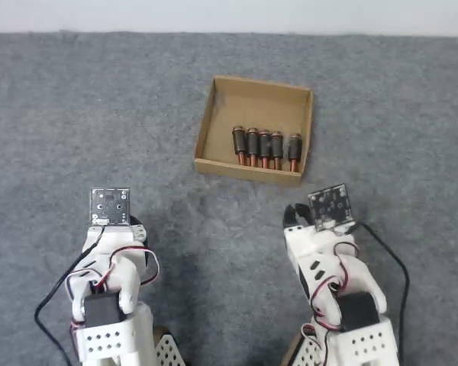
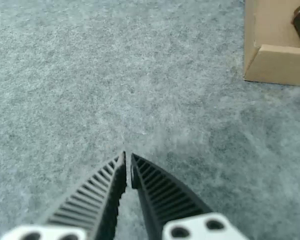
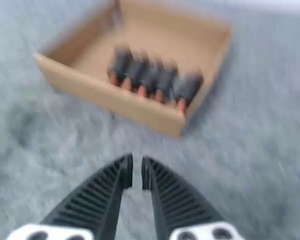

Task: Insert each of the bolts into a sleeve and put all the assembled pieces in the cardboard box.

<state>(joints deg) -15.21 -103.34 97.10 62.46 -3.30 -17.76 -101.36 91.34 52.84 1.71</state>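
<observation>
Five assembled pieces (image 1: 266, 148) lie side by side in the cardboard box (image 1: 252, 103), upper centre of the high view. The left tool (image 2: 129, 159) and right tool (image 3: 136, 165) are closed and empty, so the task looks finished.

Grey carpeted tabletop (image 1: 99, 114) lies open before my left claw (image 2: 128, 162); a shallow brown cardboard box (image 1: 244, 172), dark copper-ended cylinders (image 1: 265, 147) crowding its near half, fronts my right claw (image 3: 137, 167).

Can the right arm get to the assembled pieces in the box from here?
Probably yes: right gripper faces the cardboard box across bare carpet; the assembled pieces lie uncovered inside, behind only its low near wall.
</observation>
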